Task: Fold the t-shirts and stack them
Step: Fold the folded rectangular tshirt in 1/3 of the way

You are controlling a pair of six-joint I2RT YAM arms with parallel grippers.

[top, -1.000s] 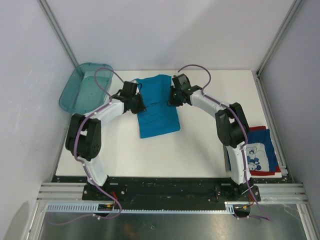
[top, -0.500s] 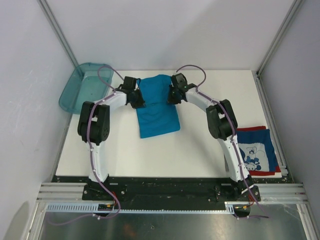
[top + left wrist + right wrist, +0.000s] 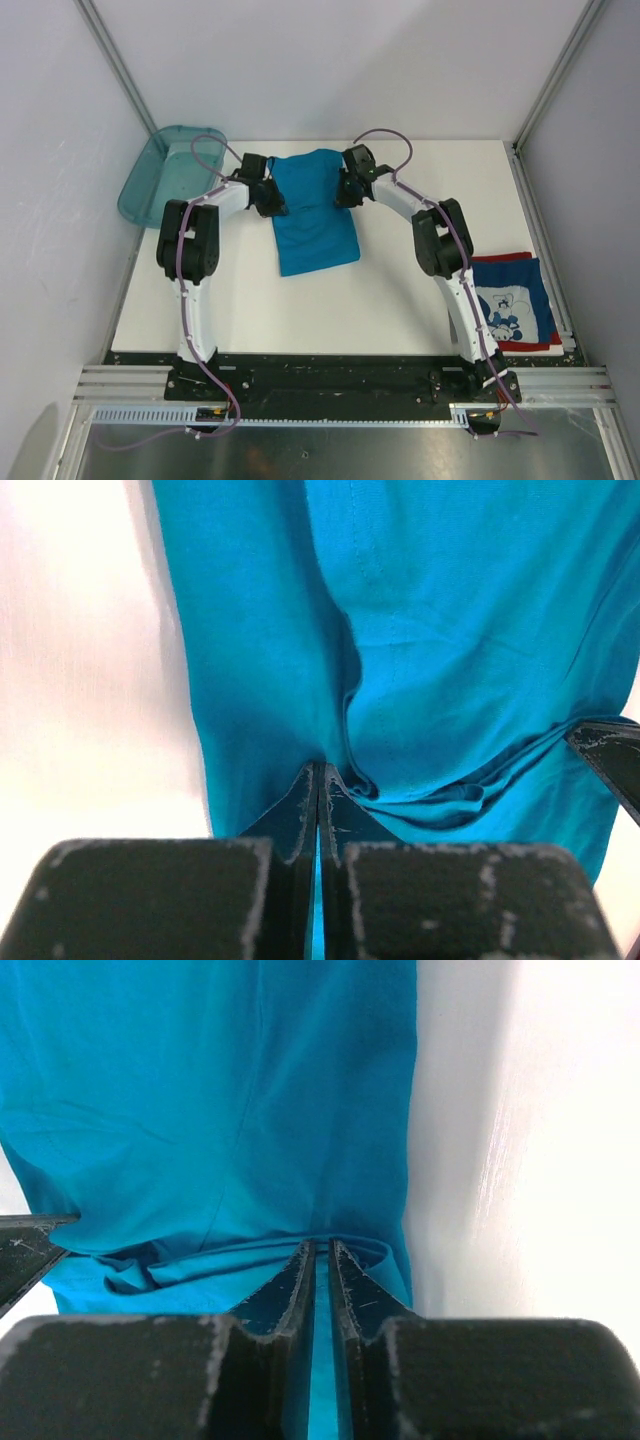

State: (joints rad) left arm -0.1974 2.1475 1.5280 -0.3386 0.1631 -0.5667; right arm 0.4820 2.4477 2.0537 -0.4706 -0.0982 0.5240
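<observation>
The left gripper (image 3: 318,780) and right gripper (image 3: 320,1258) each pinch opposite sides of the teal shirt (image 3: 315,225), so lift both level and together for a square fold.

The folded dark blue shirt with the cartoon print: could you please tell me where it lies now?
In the top view the dark blue shirt lies at the table's near right edge, beside the right arm, well apart from the teal shirt.
</observation>
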